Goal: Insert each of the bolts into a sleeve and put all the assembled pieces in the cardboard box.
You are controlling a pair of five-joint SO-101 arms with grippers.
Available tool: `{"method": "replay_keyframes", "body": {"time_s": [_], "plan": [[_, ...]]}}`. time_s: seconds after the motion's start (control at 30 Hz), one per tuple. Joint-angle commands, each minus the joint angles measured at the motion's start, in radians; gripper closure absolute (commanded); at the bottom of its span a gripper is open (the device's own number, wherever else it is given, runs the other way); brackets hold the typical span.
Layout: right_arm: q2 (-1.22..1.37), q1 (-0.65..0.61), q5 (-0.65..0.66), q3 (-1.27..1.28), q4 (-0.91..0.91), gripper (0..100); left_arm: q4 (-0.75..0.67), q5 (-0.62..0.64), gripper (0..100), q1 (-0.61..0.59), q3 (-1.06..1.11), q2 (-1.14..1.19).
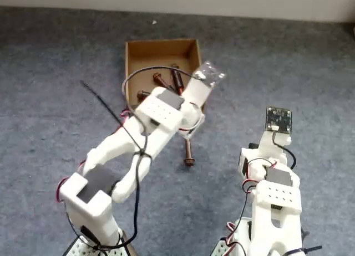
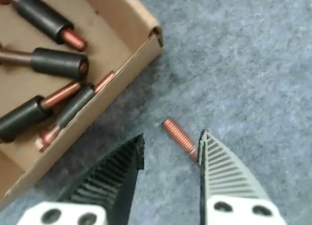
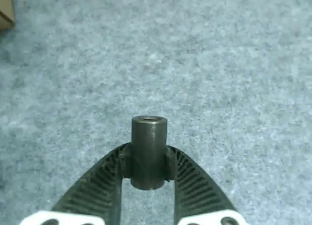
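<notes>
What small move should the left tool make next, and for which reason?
Probably lower the left tool slightly and close it on the bolt: the bolt lies bare on the carpet beside the cardboard box, between the open fingers, and the right tool holds an empty sleeve, ready for it.

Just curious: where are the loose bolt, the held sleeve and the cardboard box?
loose bolt (image 2: 177,136): left wrist view, threaded shank.
sleeve (image 3: 148,154): right wrist view, side wall.
cardboard box (image 1: 161,43): high view, far rim.
</notes>
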Motion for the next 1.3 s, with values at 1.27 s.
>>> {"method": "replay_keyframes", "body": {"time_s": [1.27], "plan": [[-0.036, 0.015, -0.006, -0.010, -0.031, 99.3, 0.440, -0.422, 82, -0.094, 0.071, -0.325]]}}
